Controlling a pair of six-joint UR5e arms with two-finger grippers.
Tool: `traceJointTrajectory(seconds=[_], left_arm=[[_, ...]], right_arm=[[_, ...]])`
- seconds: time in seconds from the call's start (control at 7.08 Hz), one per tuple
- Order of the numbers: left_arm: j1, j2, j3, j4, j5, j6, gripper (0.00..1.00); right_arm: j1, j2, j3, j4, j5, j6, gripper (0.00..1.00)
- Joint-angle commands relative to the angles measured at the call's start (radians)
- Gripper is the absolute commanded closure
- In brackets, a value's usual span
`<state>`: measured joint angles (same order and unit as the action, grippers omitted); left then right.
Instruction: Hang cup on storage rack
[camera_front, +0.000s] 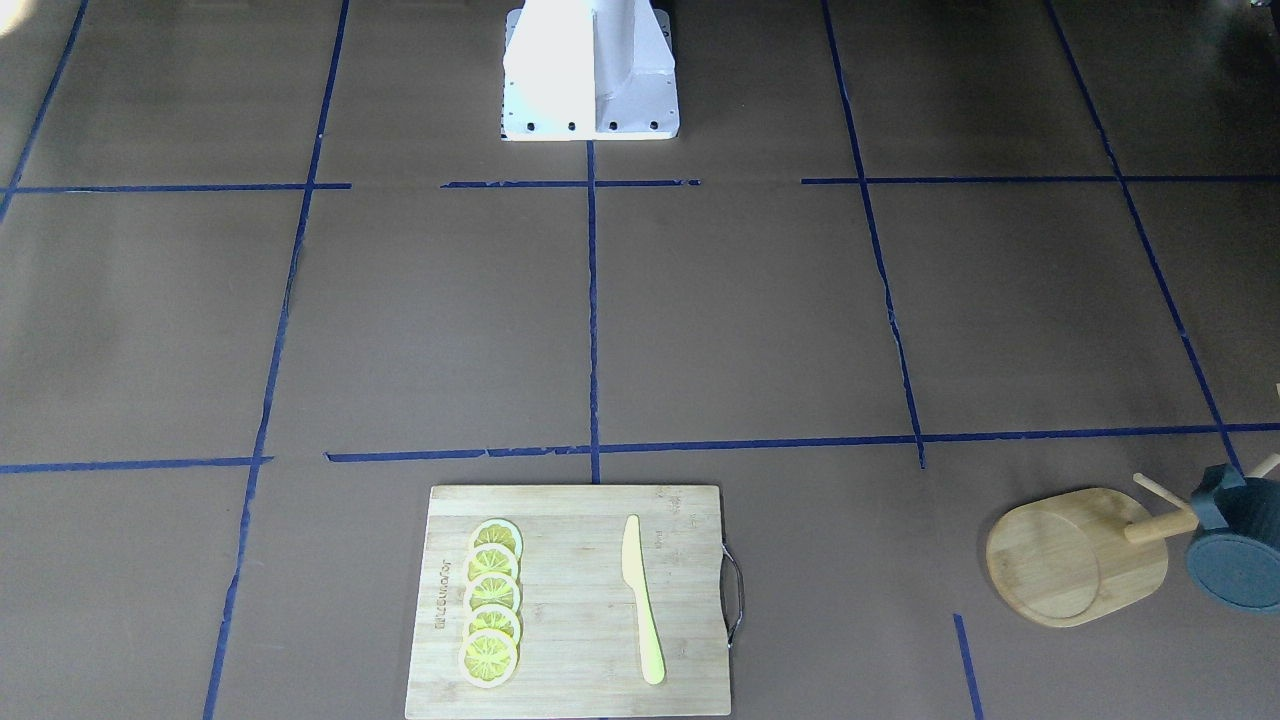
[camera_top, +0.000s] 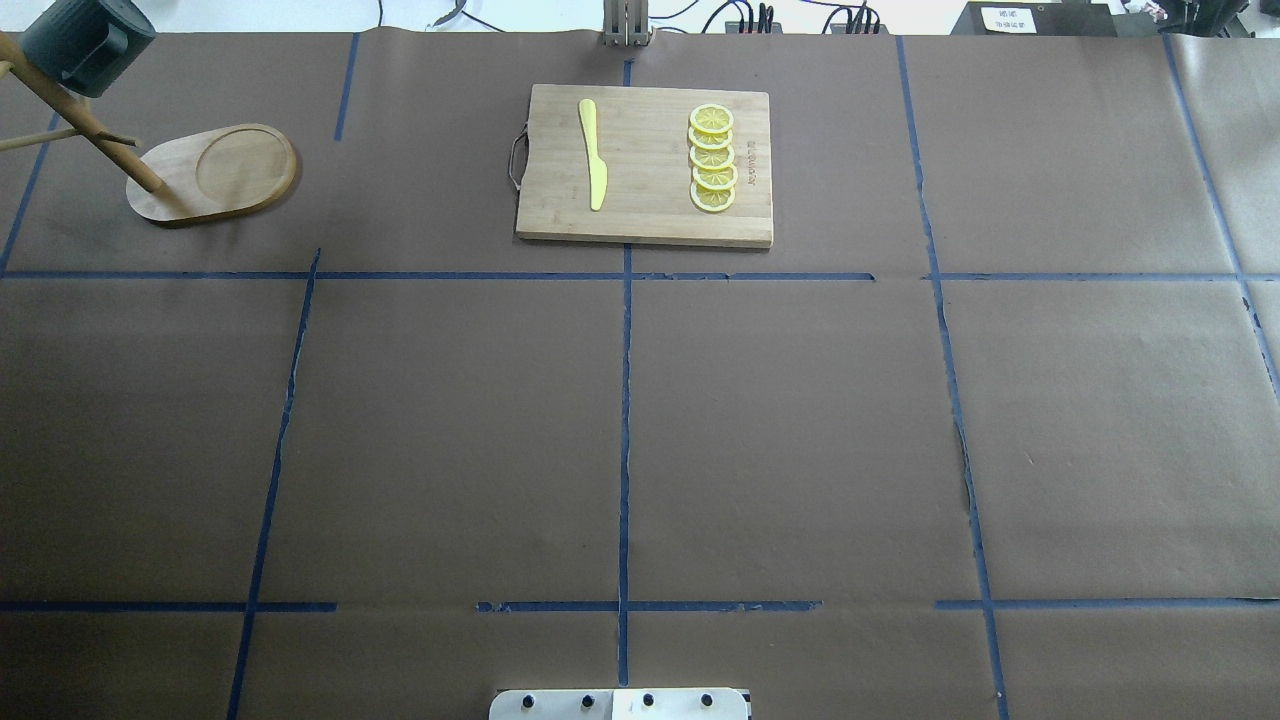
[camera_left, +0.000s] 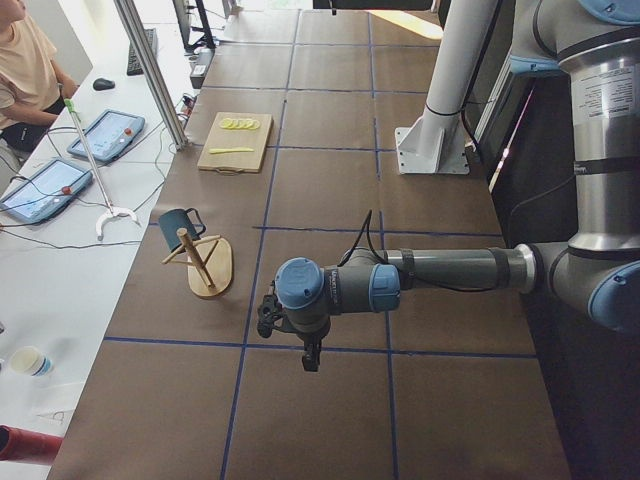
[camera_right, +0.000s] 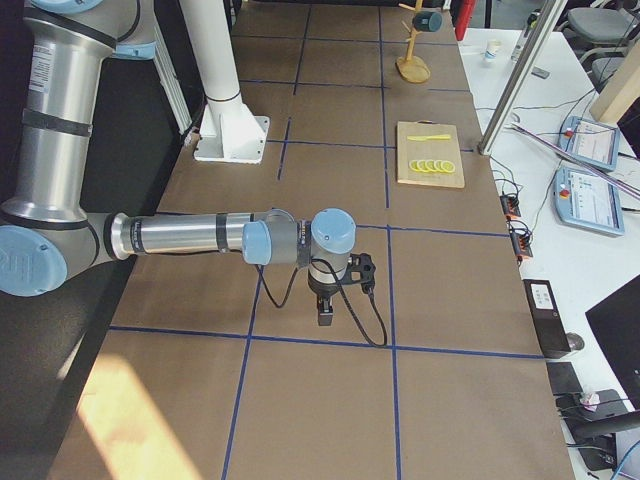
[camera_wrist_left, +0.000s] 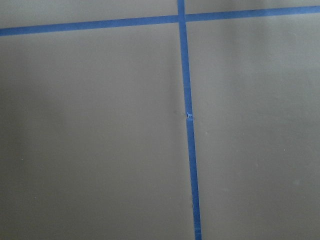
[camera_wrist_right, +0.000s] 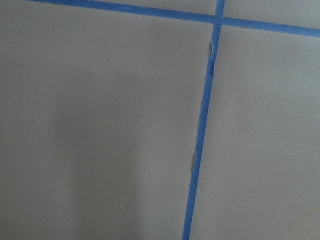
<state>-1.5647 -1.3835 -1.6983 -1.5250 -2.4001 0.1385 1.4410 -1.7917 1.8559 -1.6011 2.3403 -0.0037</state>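
The brown paper-covered surface (camera_top: 800, 420) is marked into squares by blue tape. Both arms reach out low over its near half, well apart from everything on it. The left arm (camera_left: 450, 270) stretches level from the robot's side with its wrist bent down, and the right arm (camera_right: 185, 235) does the same at the other end.

The bamboo cutting board (camera_top: 650, 215) lies at the middle of the far edge, its metal handle toward the robot's left. The storage rack (camera_top: 230, 170) stands upright in the far left corner, its oval base flat on the surface.

The cup (camera_top: 85, 45) hangs high on the rack by the pegs, clear of the surface. It is turned on its side with its round bottom toward the operators' side. How its handle sits on the peg is too small to tell.

The left fingers (camera_left: 312, 358) and the right fingers (camera_right: 325, 312) both point down above bare paper. They show only in the side views, so their opening cannot be told.

A yellow knife (camera_top: 593, 155) and a row of lemon slices (camera_top: 712, 160) lie on the board.
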Motion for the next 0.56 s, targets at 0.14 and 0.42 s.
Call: traceJointTrajectory(seconds=[0.14,0.42], left_arm=[[0.0,0.015,0.003,0.002,0.001,0.0,0.0],[0.0,0.037,0.002,0.0,0.001,0.0,0.0]], right_arm=[[-0.004,0.005,-0.02,0.0,-0.001,-0.004,0.0],[-0.004,0.006,-0.046,0.001,-0.003,-0.006,0.0]])
